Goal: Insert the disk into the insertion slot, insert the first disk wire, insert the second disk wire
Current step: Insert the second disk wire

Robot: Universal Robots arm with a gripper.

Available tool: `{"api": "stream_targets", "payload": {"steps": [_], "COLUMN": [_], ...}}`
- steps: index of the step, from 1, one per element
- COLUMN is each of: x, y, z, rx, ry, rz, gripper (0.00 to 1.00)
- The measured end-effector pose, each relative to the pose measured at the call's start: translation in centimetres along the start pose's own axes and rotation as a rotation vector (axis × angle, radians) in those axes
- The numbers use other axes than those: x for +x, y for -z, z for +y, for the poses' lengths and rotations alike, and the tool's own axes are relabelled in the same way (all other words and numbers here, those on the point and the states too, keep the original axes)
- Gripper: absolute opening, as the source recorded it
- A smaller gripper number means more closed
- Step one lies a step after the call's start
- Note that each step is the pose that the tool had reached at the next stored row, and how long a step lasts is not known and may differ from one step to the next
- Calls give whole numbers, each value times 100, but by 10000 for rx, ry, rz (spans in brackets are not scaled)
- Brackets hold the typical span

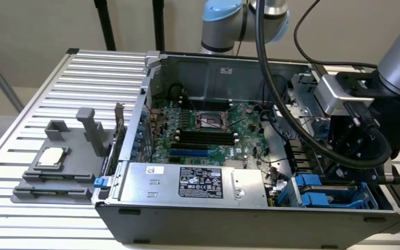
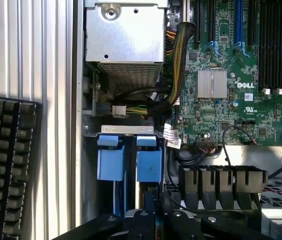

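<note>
While the tool hangs pinched together, blue carriers in the insertion slot, disk's long axis seemingly vertical.

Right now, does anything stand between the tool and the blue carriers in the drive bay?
Nothing visible does. The tool sits right at the blue carriers in the drive bay. The black cables lie beside the bay, toward the motherboard, not across the carriers.
</note>
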State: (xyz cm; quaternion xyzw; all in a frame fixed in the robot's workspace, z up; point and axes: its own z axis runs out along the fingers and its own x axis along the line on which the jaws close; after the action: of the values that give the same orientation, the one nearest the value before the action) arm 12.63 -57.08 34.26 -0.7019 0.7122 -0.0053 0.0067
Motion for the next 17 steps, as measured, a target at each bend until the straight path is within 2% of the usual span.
{"api": "stream_targets", "payload": {"steps": [17], "x": [18], "y": [-29], "z": [-14], "rx": [0], "ry": [0], "rz": [-6], "gripper": [16]}}
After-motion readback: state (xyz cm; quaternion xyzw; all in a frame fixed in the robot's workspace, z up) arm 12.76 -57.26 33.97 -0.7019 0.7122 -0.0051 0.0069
